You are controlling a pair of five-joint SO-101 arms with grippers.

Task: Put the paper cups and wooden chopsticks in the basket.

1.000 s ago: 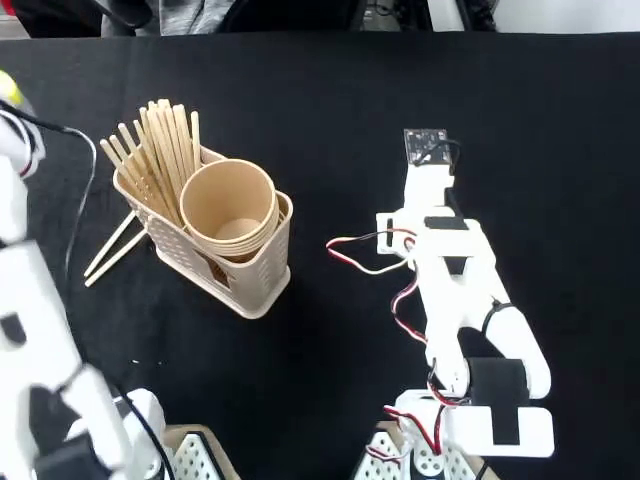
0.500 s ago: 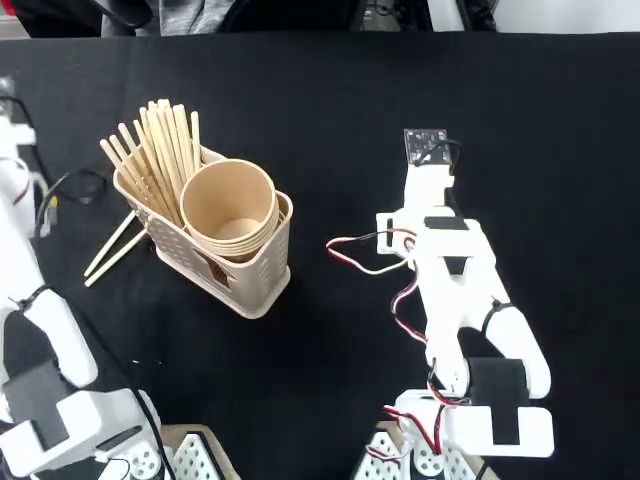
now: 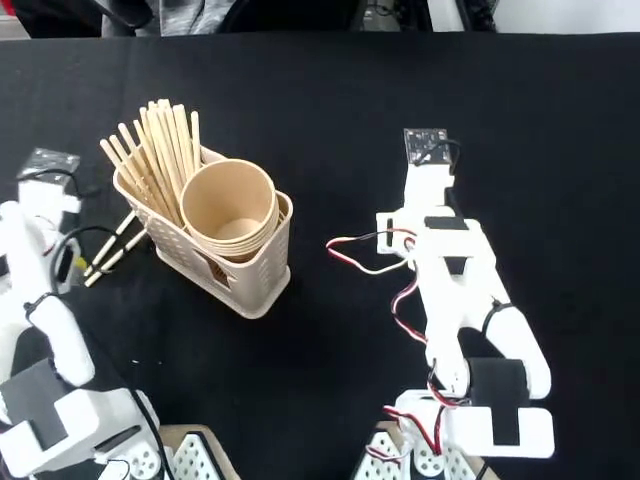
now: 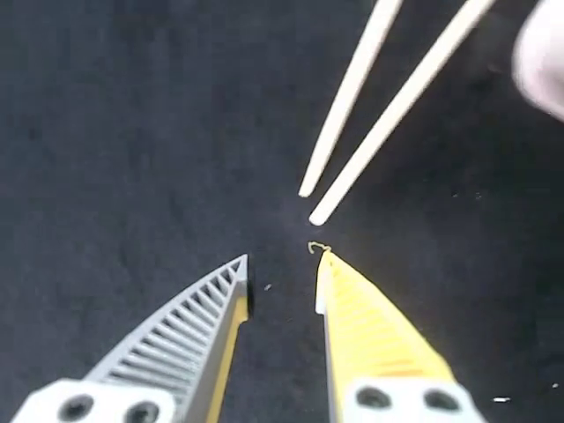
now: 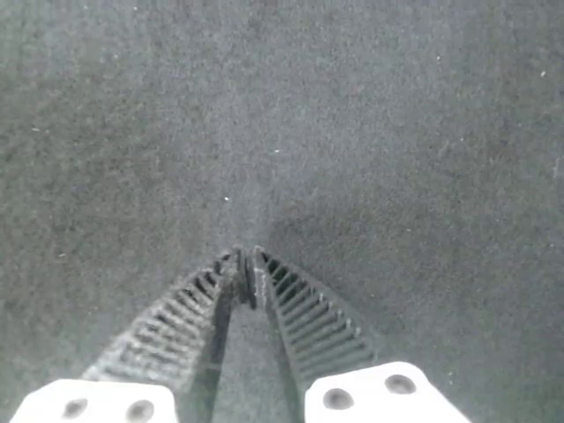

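Chopsticks (image 4: 397, 110) lie outside the basket (image 3: 252, 278), so the left gripper (image 4: 282, 258) faces them, jaws apart; the right gripper (image 5: 242, 264) idles, jaws together.

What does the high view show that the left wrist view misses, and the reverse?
High view: the basket holding cups and a bunch of chopsticks, plus the right arm. Left wrist view: the left gripper, open, its tips near the ends of the loose chopsticks. Both: those two loose chopsticks on the black table.
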